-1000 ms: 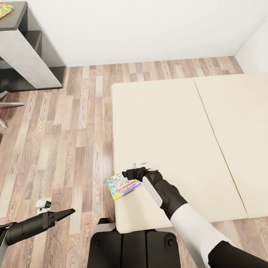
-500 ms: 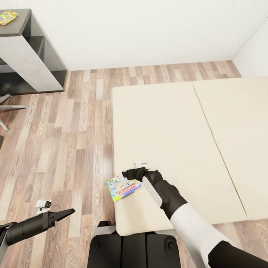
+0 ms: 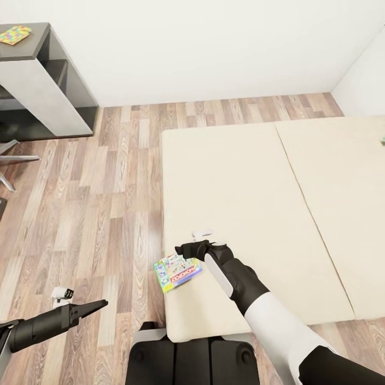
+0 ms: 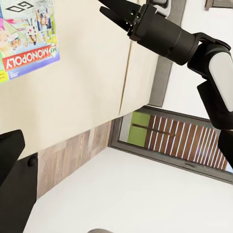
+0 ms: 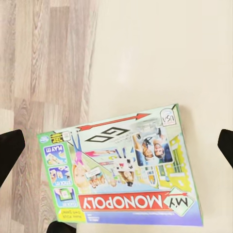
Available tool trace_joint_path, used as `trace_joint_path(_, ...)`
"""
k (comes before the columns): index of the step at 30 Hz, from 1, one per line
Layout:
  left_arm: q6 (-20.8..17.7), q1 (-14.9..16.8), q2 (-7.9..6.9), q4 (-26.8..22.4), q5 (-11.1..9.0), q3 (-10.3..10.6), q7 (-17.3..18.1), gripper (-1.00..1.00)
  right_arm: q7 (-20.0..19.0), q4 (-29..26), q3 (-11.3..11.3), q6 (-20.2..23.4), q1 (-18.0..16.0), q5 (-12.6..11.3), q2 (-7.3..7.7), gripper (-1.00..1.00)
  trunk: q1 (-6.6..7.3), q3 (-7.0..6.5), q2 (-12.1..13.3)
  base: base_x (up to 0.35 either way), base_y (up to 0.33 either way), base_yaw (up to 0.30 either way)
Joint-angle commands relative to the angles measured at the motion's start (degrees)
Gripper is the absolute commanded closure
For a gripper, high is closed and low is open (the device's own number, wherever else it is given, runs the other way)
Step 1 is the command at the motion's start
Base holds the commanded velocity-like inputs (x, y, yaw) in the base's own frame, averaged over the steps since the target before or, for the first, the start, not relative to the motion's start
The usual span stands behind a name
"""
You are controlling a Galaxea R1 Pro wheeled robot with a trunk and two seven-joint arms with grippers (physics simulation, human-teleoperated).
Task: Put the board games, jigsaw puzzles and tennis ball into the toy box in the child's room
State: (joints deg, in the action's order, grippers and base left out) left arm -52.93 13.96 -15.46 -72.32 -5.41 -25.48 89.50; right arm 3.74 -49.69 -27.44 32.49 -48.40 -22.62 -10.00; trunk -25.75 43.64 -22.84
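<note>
Board game, a flat printed card box lettered MONOPOLY, lies at the near left corner of the bed, its left side jutting out past the mattress edge over the wood floor.

Right tool hangs just above the box's far edge; in the right wrist view the 2 dark fingertips stand wide apart on either side of the box, released, gripping nothing. Left tool is held low over the floor, well apart from the bed; whether it is released or clenched I cannot tell.

Jigsaw puzzle, bright and multicoloured, sits on the dark cabinet top at far left.

Handling, as I judge it: light, stiff card, smooth glossy print, so likely slippery and liable to pivot in a narrow pinch. Lying flat on a soft mattress, it offers little to grab from above. The overhanging side looks the best place to take hold, pinching top and underside across the thin edge.
</note>
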Motion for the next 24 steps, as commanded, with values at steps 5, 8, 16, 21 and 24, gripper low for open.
trace_joint_path(5, -0.6, 0.0, -0.01, 0.0, 0.1, 0.0, 0.2, -1.00, 0.4, -0.1, -0.1, 0.2, 0.0, -0.5, 0.00, -1.00, -0.04, -0.40, -0.1, 0.000, 0.000, 0.000)
trace_joint_path(8, -0.6, 0.0, -0.01, 0.0, 0.1, 0.0, 0.2, -1.00, 0.4, -0.1, -0.1, 0.2, 0.0, -0.5, 0.00, -1.00, -0.04, -0.67, -0.1, 0.000, 0.000, 0.000)
trace_joint_path(16, -0.7, 0.0, -0.05, 0.0, 0.1, 0.0, 0.2, -1.00, 0.4, -0.1, -0.1, 0.2, 0.0, -0.5, 0.00, -1.00, -0.04, -1.40, -0.1, 0.000, 0.000, 0.000)
trace_joint_path(21, -0.7, 0.0, -0.04, 0.0, 0.2, 0.0, 0.2, -1.00, 0.4, -0.1, -1.0, 0.2, 0.0, -0.5, 0.00, -1.00, -0.04, -1.86, -0.1, 0.000, 0.000, 0.000)
trace_joint_path(24, -0.7, 0.0, -0.02, 0.0, 0.2, 0.0, 0.2, -1.00, 0.5, -0.1, -2.5, 0.2, 0.0, -0.5, 0.00, -1.00, -0.04, -2.14, -0.1, 0.000, 0.000, 0.000)
